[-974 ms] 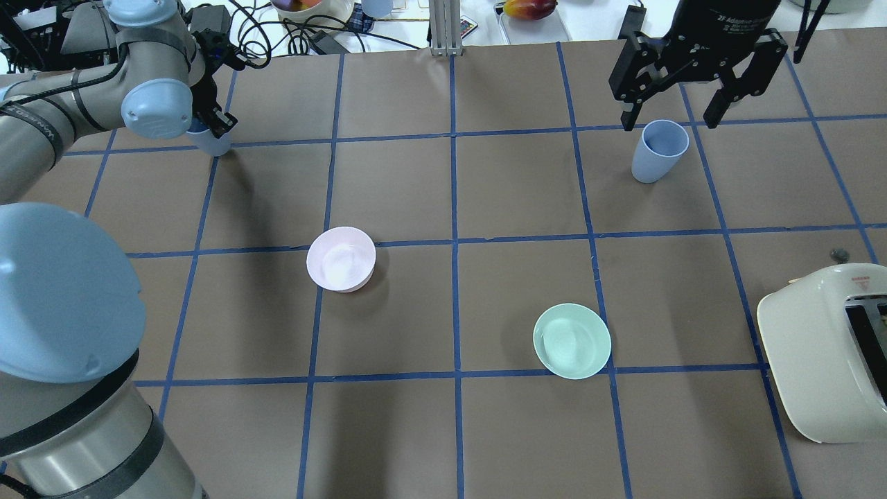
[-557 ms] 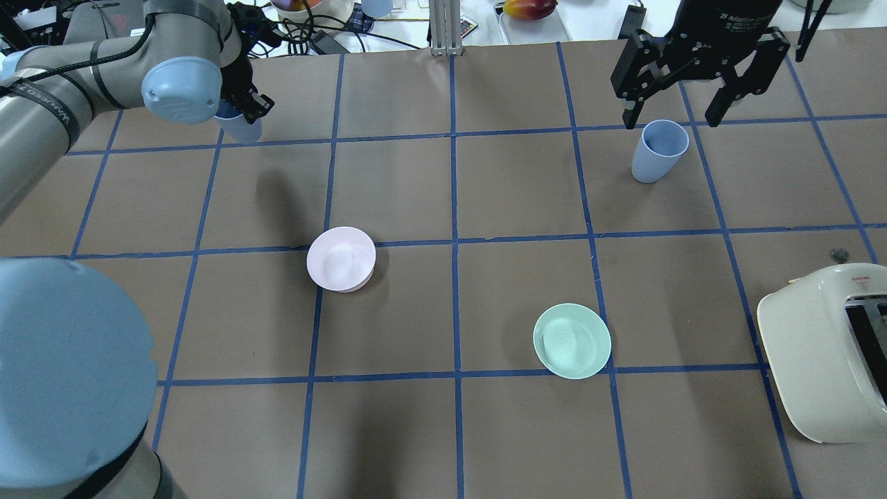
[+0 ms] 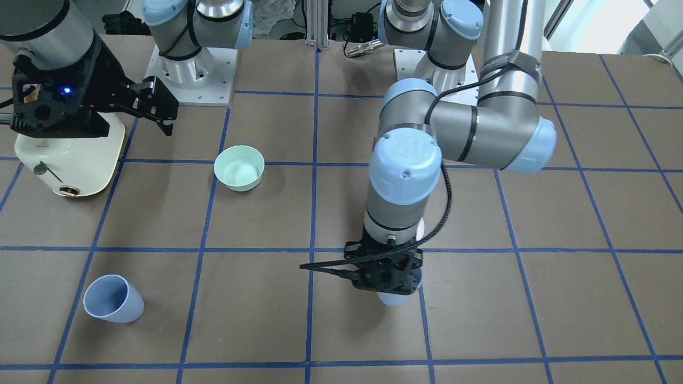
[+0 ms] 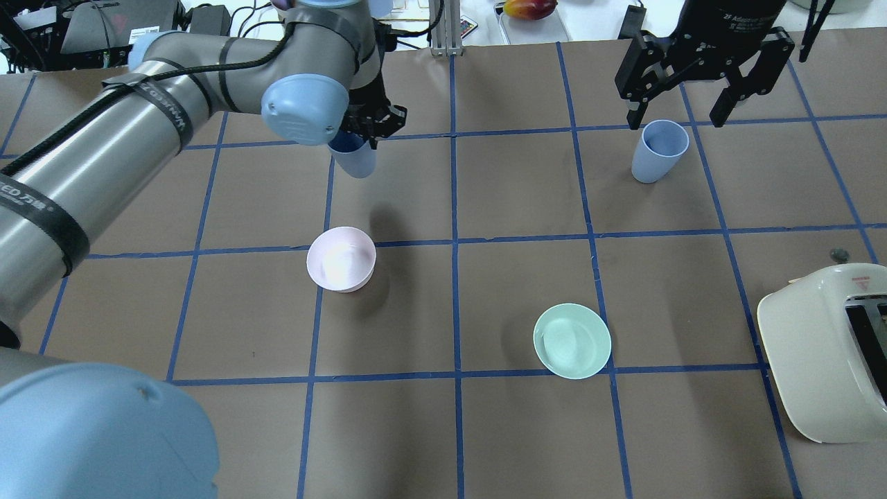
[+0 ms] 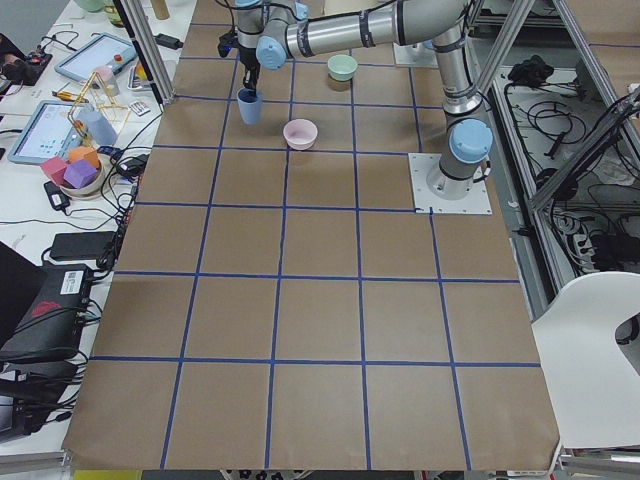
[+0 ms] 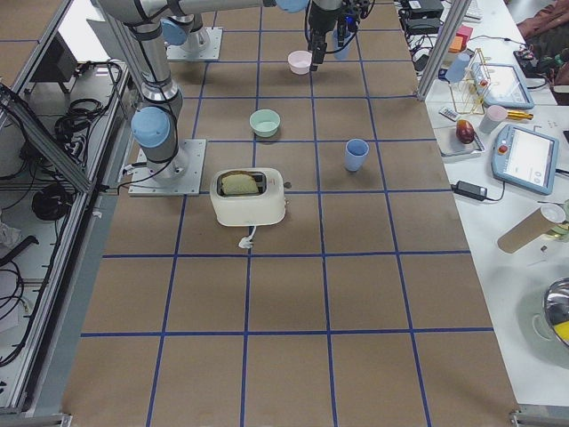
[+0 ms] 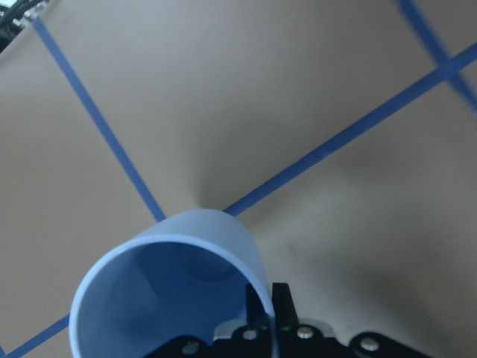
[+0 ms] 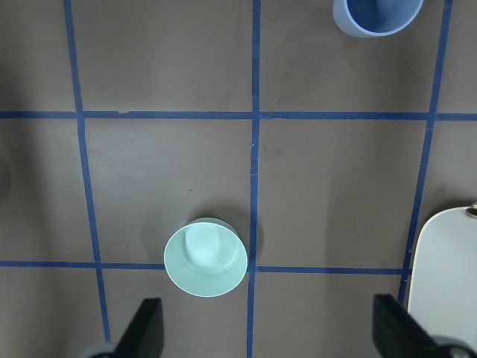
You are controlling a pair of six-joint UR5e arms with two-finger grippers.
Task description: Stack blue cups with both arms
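Observation:
My left gripper [image 4: 360, 135] is shut on the rim of one blue cup [image 4: 353, 158] and holds it upright above the table, left of the centre line at the far side. The held cup also shows in the left wrist view [image 7: 171, 298] and under the gripper [image 3: 388, 280] in the front view. The second blue cup [image 4: 660, 151] stands upright on the table at the far right. My right gripper [image 4: 675, 119] hangs open and empty, high above the table, nearer than that cup. In the right wrist view this cup [image 8: 376, 15] is at the top edge.
A pale pink bowl [image 4: 341, 258] sits on the table nearer than the held cup. A mint-green bowl [image 4: 572, 340] sits right of centre. A cream toaster [image 4: 824, 353] stands at the right edge. Cables and clutter lie beyond the far edge.
My left arm has swung to the right with the blue cup in its grip, from the far left corner to near the centre line. The right gripper and the second cup have stayed put.

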